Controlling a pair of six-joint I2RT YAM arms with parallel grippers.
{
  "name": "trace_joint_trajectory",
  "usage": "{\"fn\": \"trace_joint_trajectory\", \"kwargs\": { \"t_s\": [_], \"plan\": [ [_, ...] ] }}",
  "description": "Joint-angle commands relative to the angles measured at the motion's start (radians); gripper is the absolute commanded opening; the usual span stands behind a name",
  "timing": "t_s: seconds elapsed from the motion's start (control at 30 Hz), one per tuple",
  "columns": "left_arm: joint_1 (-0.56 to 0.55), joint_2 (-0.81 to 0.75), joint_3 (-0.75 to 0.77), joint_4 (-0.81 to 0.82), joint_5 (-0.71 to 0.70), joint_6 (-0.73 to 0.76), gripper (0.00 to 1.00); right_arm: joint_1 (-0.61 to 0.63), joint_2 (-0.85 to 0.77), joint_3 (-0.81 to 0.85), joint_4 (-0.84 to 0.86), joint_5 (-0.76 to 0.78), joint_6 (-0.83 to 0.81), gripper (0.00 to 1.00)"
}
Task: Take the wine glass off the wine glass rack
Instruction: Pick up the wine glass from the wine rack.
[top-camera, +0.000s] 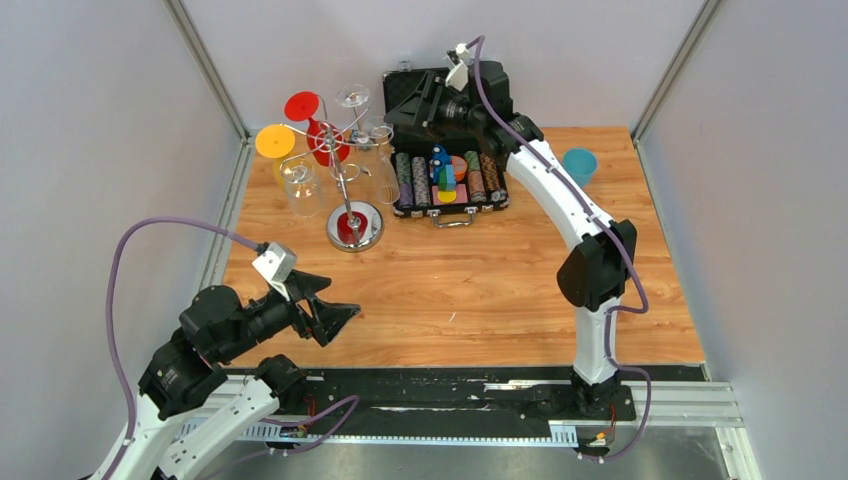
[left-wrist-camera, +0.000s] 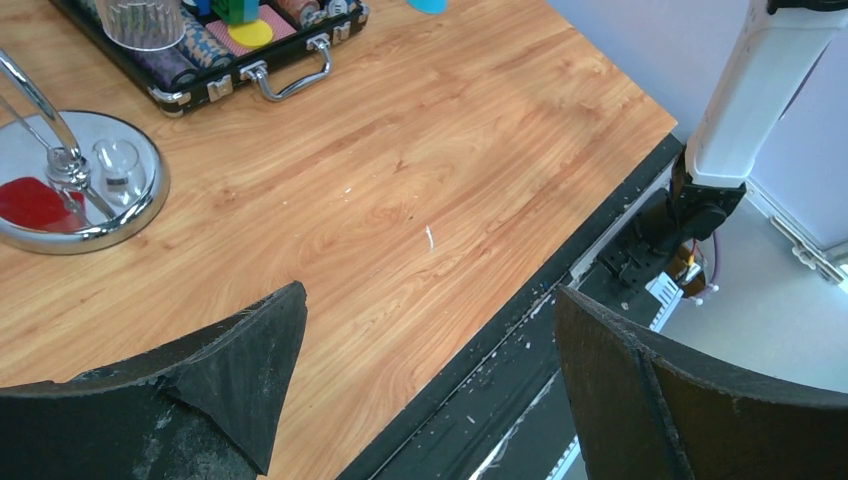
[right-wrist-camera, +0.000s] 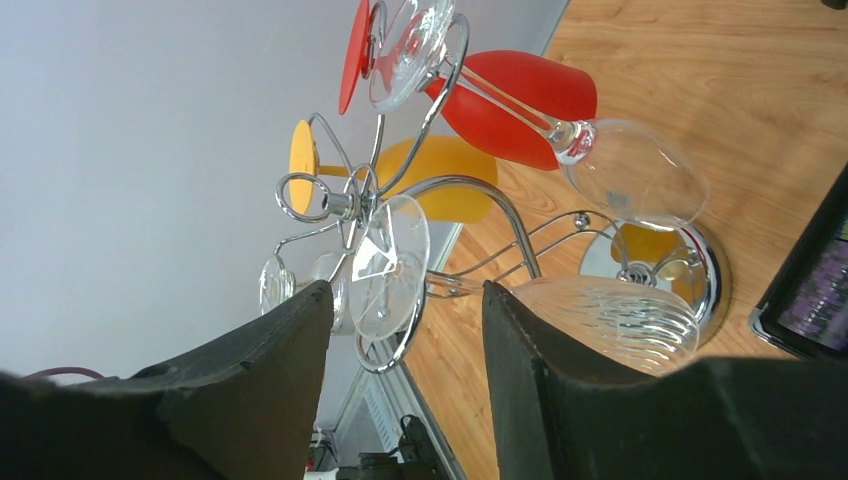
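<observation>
The chrome wine glass rack (top-camera: 345, 170) stands at the back left on its round mirrored base (top-camera: 353, 226). Red (top-camera: 318, 128), yellow (top-camera: 276, 142) and clear glasses hang upside down from its curled arms. My right gripper (top-camera: 398, 110) is open right beside the rack's right side. In the right wrist view its jaws (right-wrist-camera: 405, 290) stand apart around the round foot (right-wrist-camera: 390, 262) of a clear ribbed wine glass (right-wrist-camera: 612, 320), without touching it. My left gripper (top-camera: 335, 315) is open and empty over the near left of the table, and its wrist view (left-wrist-camera: 430, 300) shows the same.
An open black chip case (top-camera: 450, 180) lies right of the rack, under my right arm. A blue cup (top-camera: 579, 165) stands at the back right. The rack base (left-wrist-camera: 100, 220) and the case handle (left-wrist-camera: 290, 75) show in the left wrist view. Walls close in behind and left.
</observation>
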Motion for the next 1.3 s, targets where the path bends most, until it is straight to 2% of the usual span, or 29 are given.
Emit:
{"fn": "trace_joint_trajectory", "kwargs": {
  "t_s": [0.0, 0.8, 1.27],
  "plan": [
    [0.003, -0.017, 0.004, 0.009, -0.011, -0.006, 1.00, 0.015, 0.029, 0.075, 0.075, -0.020, 0.039, 0.54],
    [0.002, -0.032, 0.004, 0.008, -0.013, -0.004, 1.00, 0.042, 0.058, 0.084, 0.188, -0.047, 0.073, 0.28],
    [0.002, -0.030, 0.004, 0.009, -0.012, -0.004, 1.00, 0.049, 0.050, 0.053, 0.201, -0.047, 0.078, 0.23]
  ]
}}
